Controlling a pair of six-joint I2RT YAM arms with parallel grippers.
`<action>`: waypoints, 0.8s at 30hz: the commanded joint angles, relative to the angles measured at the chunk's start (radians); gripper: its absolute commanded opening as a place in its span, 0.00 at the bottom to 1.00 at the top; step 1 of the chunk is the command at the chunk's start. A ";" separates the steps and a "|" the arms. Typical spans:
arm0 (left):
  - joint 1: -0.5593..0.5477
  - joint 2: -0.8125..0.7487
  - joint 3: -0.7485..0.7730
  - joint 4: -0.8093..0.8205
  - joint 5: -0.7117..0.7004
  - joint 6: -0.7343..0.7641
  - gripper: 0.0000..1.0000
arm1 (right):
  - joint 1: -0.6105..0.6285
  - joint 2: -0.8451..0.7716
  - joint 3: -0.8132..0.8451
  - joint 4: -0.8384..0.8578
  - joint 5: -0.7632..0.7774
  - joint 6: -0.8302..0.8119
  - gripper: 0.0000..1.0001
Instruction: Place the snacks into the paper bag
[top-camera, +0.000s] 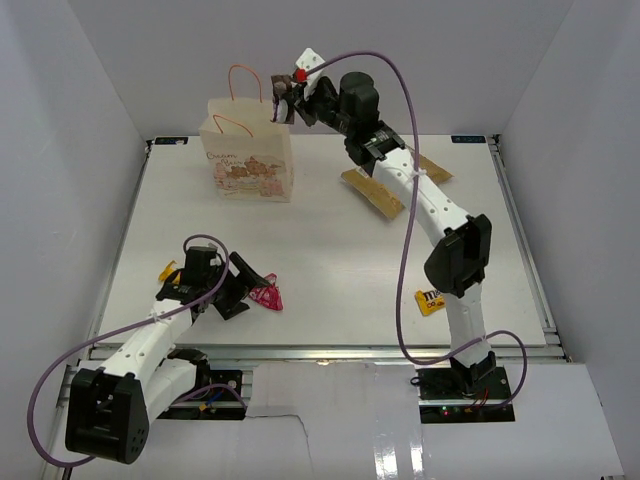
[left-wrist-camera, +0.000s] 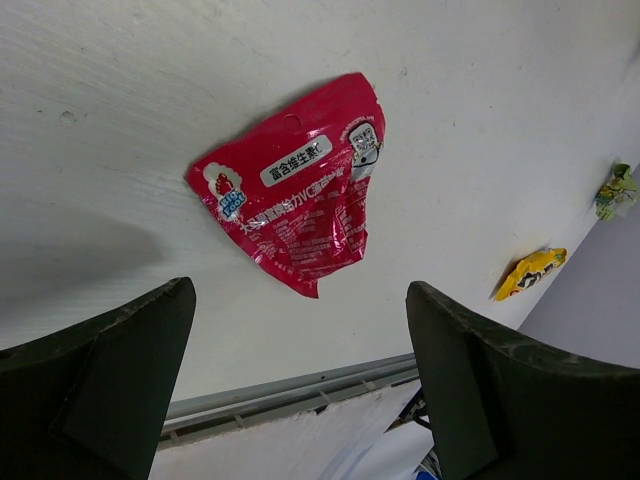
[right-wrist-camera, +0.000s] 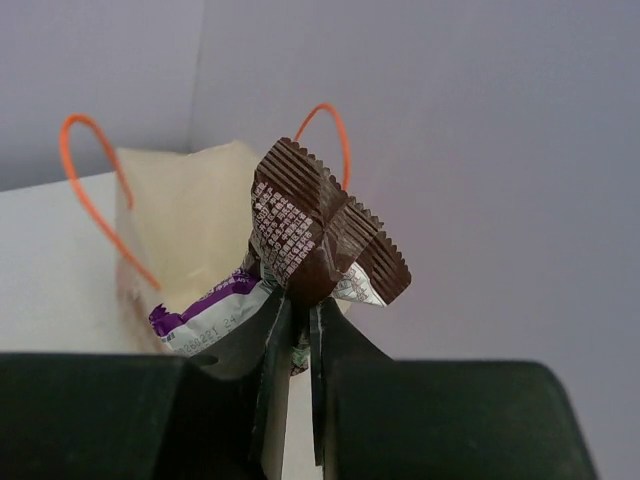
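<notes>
Right gripper (right-wrist-camera: 298, 312) pinches the dark brown bar wrapper (right-wrist-camera: 320, 240) above the paper bag (top-camera: 250, 160). Left gripper (left-wrist-camera: 300, 300) — spread wide — hovers over the pink packet (left-wrist-camera: 300, 200).

Bright even overhead light, soft shadows, blurred near fingers (left-wrist-camera: 110, 380)

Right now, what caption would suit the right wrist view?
Right fingers pinch a dark brown bar wrapper close to the open paper bag.

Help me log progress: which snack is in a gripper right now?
The dark brown bar, pinched in the right gripper by the paper bag's top. The red packet, yellow packet and tan pouch lie loose on the table.
</notes>
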 joint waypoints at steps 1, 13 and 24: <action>-0.008 0.000 -0.004 -0.022 0.002 -0.003 0.96 | 0.037 0.068 -0.015 0.326 0.161 -0.036 0.08; -0.033 0.007 -0.014 -0.025 -0.014 -0.046 0.96 | 0.077 0.208 0.042 0.593 0.252 -0.069 0.08; -0.089 0.199 0.075 -0.021 -0.106 -0.120 0.79 | 0.051 0.010 -0.197 0.517 0.220 -0.024 0.85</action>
